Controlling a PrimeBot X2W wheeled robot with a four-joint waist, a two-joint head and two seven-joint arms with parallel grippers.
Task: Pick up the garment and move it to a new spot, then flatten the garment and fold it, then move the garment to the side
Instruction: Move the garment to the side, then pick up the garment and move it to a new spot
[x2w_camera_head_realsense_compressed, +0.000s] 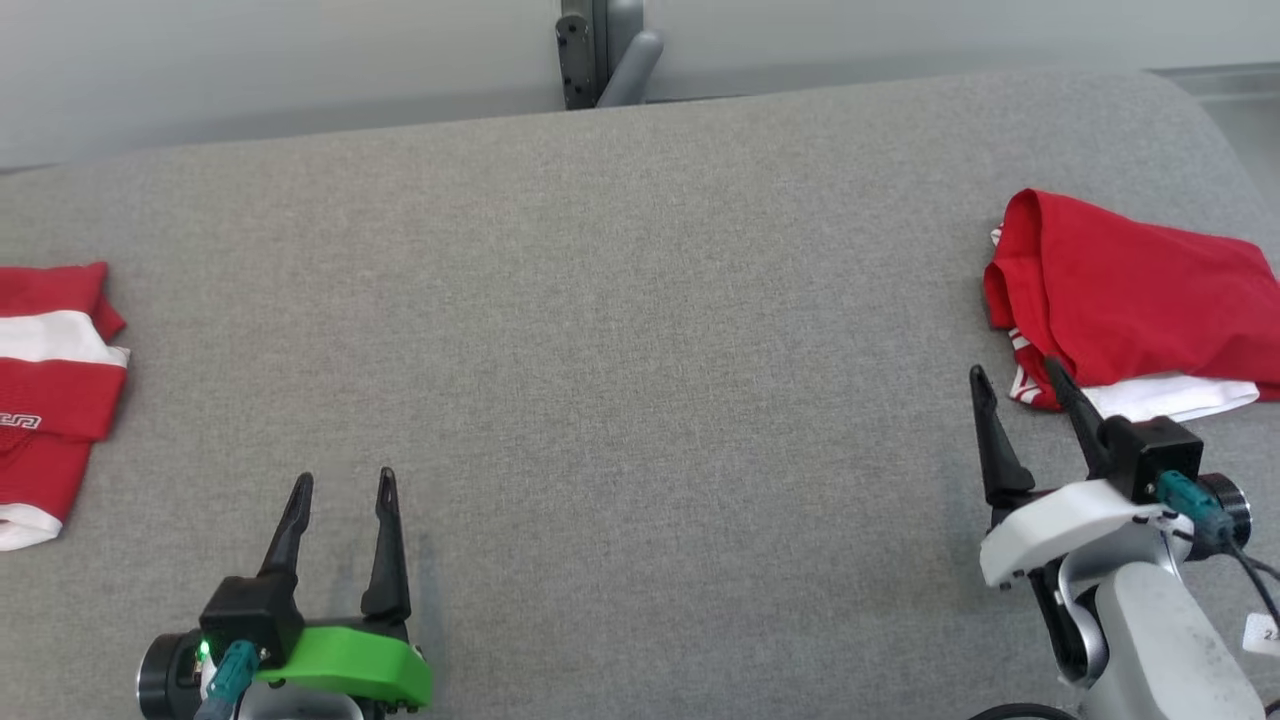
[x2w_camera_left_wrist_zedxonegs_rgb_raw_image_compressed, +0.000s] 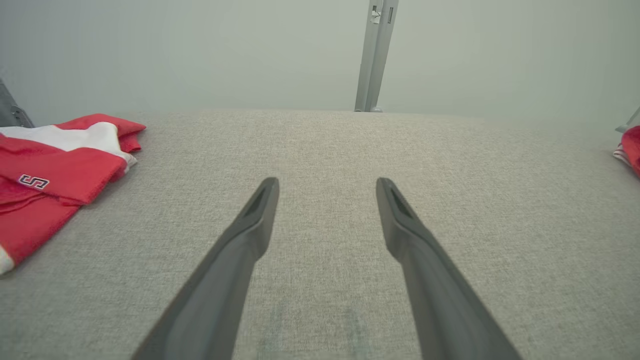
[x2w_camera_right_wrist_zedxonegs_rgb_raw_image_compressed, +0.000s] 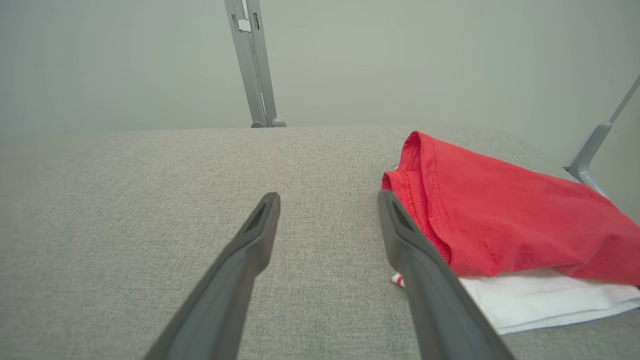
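Note:
A folded red garment (x2w_camera_head_realsense_compressed: 1130, 290) with a white part beneath it lies at the table's right edge; in the right wrist view this garment (x2w_camera_right_wrist_zedxonegs_rgb_raw_image_compressed: 500, 220) sits just right of my fingers. My right gripper (x2w_camera_head_realsense_compressed: 1014, 368) (x2w_camera_right_wrist_zedxonegs_rgb_raw_image_compressed: 329, 195) is open and holds nothing, with its right fingertip at the cloth's near-left corner. At the far left lies another red-and-white garment (x2w_camera_head_realsense_compressed: 50, 390) (x2w_camera_left_wrist_zedxonegs_rgb_raw_image_compressed: 55, 170), folded flat. My left gripper (x2w_camera_head_realsense_compressed: 345, 478) (x2w_camera_left_wrist_zedxonegs_rgb_raw_image_compressed: 327, 181) stands open low over bare table, well right of that folded piece.
The grey padded table (x2w_camera_head_realsense_compressed: 640, 300) spans the whole view, with a wide bare stretch between the two garments. A grey metal post (x2w_camera_head_realsense_compressed: 600, 50) rises behind its far edge at the centre. Another metal strut (x2w_camera_right_wrist_zedxonegs_rgb_raw_image_compressed: 595, 145) stands beyond the right garment.

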